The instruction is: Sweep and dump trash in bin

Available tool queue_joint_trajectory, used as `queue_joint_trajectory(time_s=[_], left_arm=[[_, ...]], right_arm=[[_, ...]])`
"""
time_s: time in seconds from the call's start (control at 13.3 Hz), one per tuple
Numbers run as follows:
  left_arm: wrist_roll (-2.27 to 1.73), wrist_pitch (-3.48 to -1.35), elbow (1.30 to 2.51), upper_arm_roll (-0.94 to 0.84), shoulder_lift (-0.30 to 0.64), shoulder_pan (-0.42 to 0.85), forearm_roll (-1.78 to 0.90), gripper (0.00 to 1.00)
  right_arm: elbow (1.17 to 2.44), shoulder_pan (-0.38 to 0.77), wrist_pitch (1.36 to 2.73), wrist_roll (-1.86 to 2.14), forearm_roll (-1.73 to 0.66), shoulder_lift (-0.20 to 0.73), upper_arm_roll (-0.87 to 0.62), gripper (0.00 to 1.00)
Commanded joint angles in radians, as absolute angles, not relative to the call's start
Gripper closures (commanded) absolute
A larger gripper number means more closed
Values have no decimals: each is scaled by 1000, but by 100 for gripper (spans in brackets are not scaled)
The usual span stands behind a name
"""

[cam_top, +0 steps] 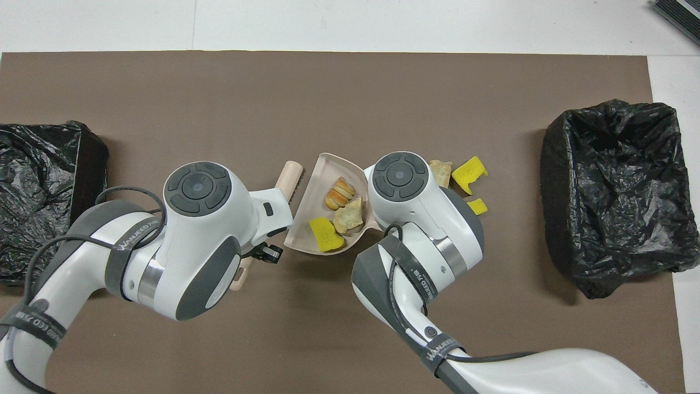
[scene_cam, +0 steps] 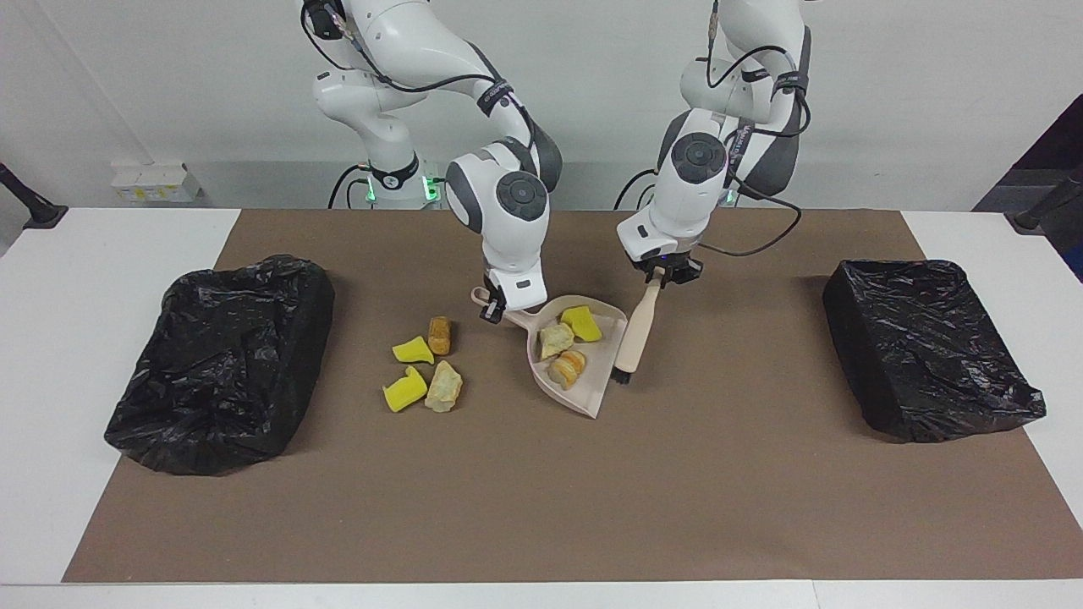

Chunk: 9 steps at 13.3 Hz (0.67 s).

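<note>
Fingers of the left gripper [scene_cam: 661, 277] are pinched on the top end of the brush [scene_cam: 634, 326], whose wooden handle is held at a low slant with the dark bristles down at the mat [scene_cam: 541, 507], just beside the open edge of the dustpan [scene_cam: 596, 385] on the side toward the left arm's end of the table. Held that way, the brush seems about to be put down rather than to drag another piece in.

Fingers of the right gripper [scene_cam: 491, 308] are clamped on the dustpan's handle [scene_cam: 508, 315], at the end nearer the robots. That grip pins the pan flat on the mat with its mouth pointing toward the left arm's end of the table, so that swept pieces slide in and the pan does not skid.

Three pieces of trash lie in the pan: a yellow sponge chunk [scene_cam: 581, 324], a pale lump [scene_cam: 555, 340] touching it, and a striped bread-like lump [scene_cam: 568, 366] farthest from the robots. Four more pieces [scene_cam: 423, 368] lie in a cluster on the mat beside the pan, toward the right arm's end of the table: two yellow chunks, a brown lump and a pale lump.

A black-lined bin [scene_cam: 926, 347] sits at the left arm's end of the table and another [scene_cam: 224, 359] at the right arm's end, each well apart from the pan. I judge the sweeping roughly half done, the dumping not yet begun.
</note>
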<state>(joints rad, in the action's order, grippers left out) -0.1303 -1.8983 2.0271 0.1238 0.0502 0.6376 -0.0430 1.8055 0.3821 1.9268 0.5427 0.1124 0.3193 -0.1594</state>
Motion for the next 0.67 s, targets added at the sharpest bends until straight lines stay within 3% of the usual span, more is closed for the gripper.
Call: queue_joint_trajectory(time_s=[0.0, 0.3, 0.6], left_arm=[[-350, -1887, 2057, 123, 18, 655, -54, 100], [-622, -1946, 2161, 114, -47, 725, -58, 100], [-753, -2109, 2324, 114, -142, 900, -130, 100]], right_arm=[[1815, 332, 1921, 520, 133, 284, -166, 100], [1809, 237, 1878, 589, 133, 197, -167, 100], [1783, 86, 1784, 704, 132, 82, -163, 100]])
